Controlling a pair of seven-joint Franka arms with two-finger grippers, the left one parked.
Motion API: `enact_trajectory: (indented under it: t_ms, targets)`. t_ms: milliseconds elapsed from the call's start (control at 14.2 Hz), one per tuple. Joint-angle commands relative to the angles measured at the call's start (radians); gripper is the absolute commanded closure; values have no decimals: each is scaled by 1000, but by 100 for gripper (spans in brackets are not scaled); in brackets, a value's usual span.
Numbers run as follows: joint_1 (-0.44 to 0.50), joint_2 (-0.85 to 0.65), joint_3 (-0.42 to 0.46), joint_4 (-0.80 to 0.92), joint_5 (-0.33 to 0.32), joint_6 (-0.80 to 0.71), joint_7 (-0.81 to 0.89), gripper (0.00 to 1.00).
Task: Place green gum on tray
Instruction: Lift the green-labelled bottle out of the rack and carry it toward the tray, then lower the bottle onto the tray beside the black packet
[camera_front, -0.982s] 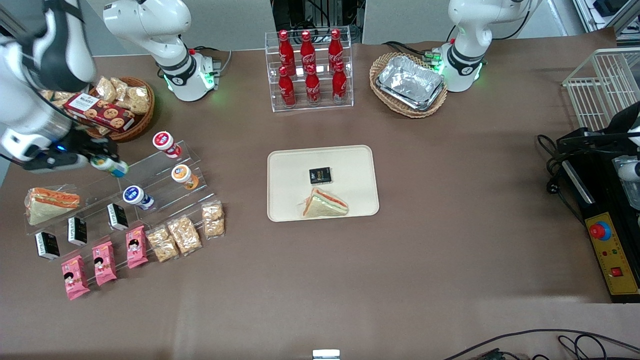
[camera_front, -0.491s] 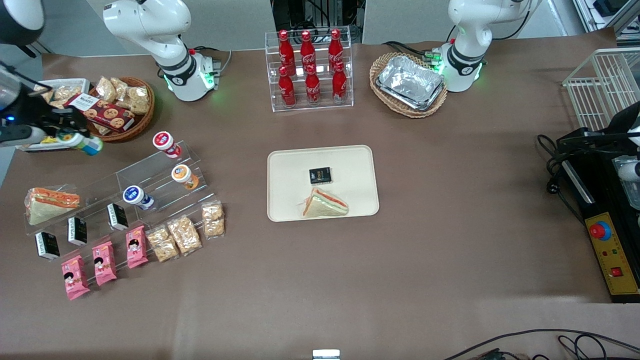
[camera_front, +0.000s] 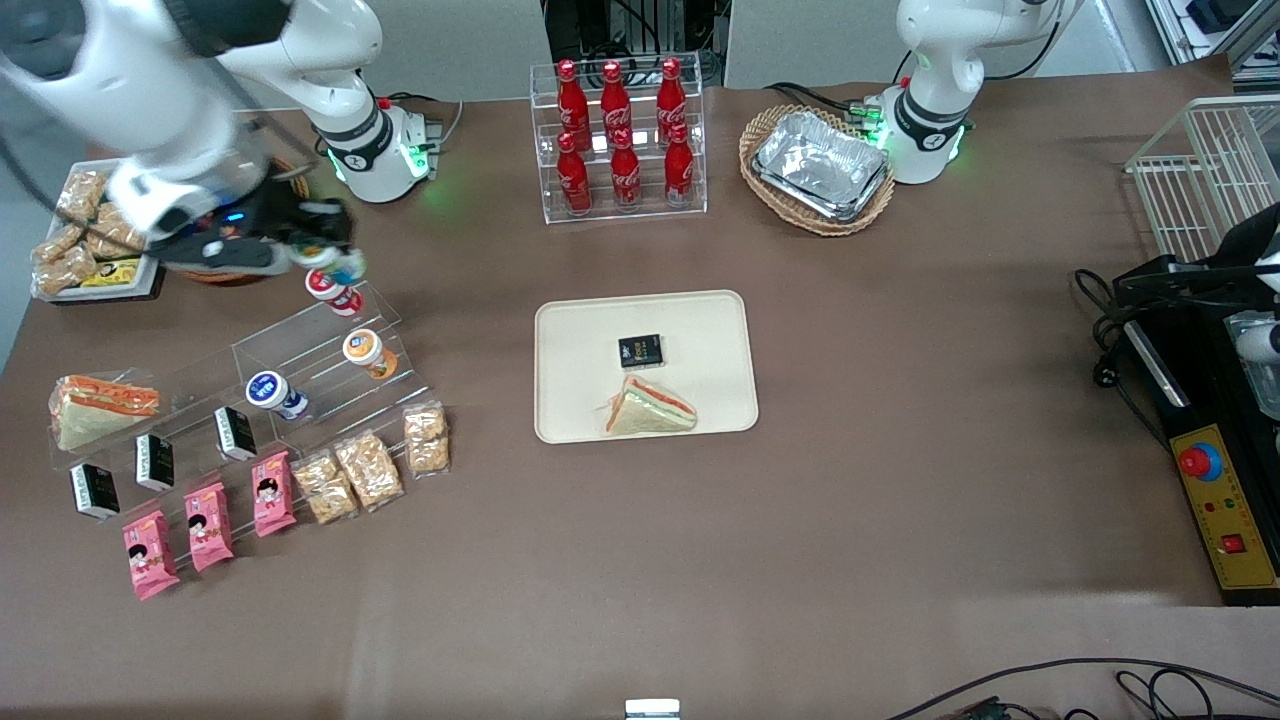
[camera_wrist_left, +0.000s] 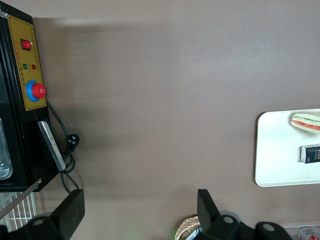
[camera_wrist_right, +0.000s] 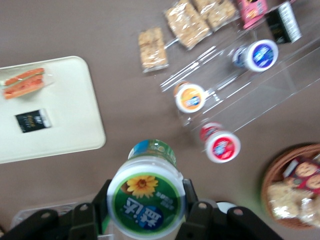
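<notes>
Sandwich (camera_front: 650, 407) and black packet (camera_front: 640, 351) on tray (camera_front: 715, 320) mid surface, red-lidded bottle (camera_front: 332, 287) on acrylic rack, end effector (camera_front: 325, 252) high above it w/ fingers pinching green gum (camera_front: 335, 260), held off surface, well apart from tray toward working arm's end

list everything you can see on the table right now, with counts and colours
green gum: 1, white with green lid, held in the air above the acrylic shelf
tray: 1, cream, mid-table
sandwich: 1, on the tray
black packet: 1, on the tray
cola bottles: 6, red, in a clear rack
foil trays: silver stack, in a wicker basket
lidded bottles: 3, red, orange, blue, on the acrylic shelf
pink packs: 3, nearest the front camera
gripper: 1, black, jaws shut on the green gum
</notes>
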Motion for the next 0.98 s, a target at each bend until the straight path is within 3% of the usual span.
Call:
enact_trajectory:
  t_ms: [0, 421, 632, 912]
  targets:
    - [-7, 63, 143, 32, 41, 61, 247, 100]
    - [4, 245, 349, -35, 21, 368, 546, 100]
    - [61, 353, 351, -119, -68, 573, 635, 100]
    - [87, 474, 351, -155, -155, 695, 680, 100]
